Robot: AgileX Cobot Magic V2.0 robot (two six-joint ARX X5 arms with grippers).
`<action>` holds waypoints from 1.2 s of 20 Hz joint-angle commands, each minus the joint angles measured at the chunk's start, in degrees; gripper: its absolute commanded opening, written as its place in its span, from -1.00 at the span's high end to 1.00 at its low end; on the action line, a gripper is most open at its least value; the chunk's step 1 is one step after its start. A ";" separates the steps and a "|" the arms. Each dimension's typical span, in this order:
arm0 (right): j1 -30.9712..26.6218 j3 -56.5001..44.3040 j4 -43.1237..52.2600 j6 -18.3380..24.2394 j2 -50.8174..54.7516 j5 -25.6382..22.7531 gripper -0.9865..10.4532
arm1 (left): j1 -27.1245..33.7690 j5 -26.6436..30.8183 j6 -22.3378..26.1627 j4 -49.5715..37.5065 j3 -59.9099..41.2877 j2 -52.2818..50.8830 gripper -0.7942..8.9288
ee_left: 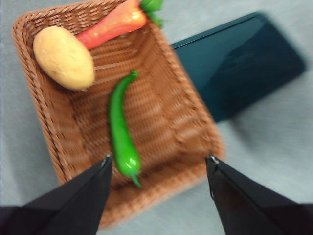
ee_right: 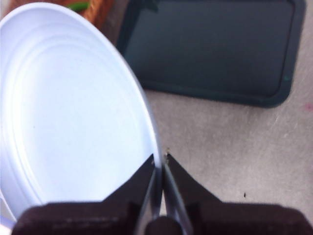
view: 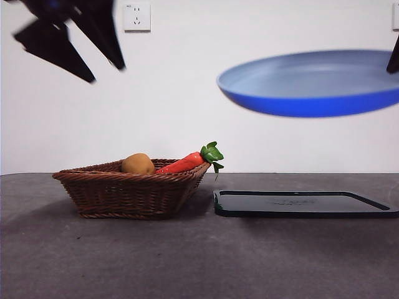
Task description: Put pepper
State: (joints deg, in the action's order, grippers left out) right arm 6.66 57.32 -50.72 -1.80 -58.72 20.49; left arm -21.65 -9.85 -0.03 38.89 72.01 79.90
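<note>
1. The wicker basket (ee_left: 44, 112) is open from above; the left pincer (ee_left: 159, 164), jaws spread wide, hangs over it.
2. Inside, a potato (ee_left: 63, 58) and a carrot (ee_left: 113, 23) crowd one end, apart from the pepper (ee_left: 121, 129).
3. The blue plate (view: 312, 84), clamped at its rim by the right pincer (ee_right: 160, 157), fills the air above the dark tray (view: 299, 204).
4. The surface (view: 187, 261) in front is bare.

Colours, basket scene
Green pepper (ee_left: 121, 128), tan potato (ee_left: 63, 57), orange-red carrot (ee_left: 115, 23), brown woven basket (ee_left: 193, 112), blue plate (view: 312, 84), dark tray (view: 299, 204).
</note>
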 commanded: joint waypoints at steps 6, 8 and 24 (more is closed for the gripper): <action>0.07 1.31 -1.70 -2.27 5.55 0.15 0.82 | -3.13 8.66 2.16 -1.29 7.21 18.97 0.15; 0.07 1.31 -2.12 -2.27 6.54 0.15 0.82 | -3.15 9.55 2.23 -2.38 7.21 22.16 0.15; 0.07 1.31 -2.54 -2.19 6.93 0.24 0.82 | -4.70 14.40 2.86 -6.43 7.21 31.82 0.18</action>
State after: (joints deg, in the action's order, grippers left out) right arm 6.66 57.34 -54.00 -3.25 -51.55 20.40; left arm -25.96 4.25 2.15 32.93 78.02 110.61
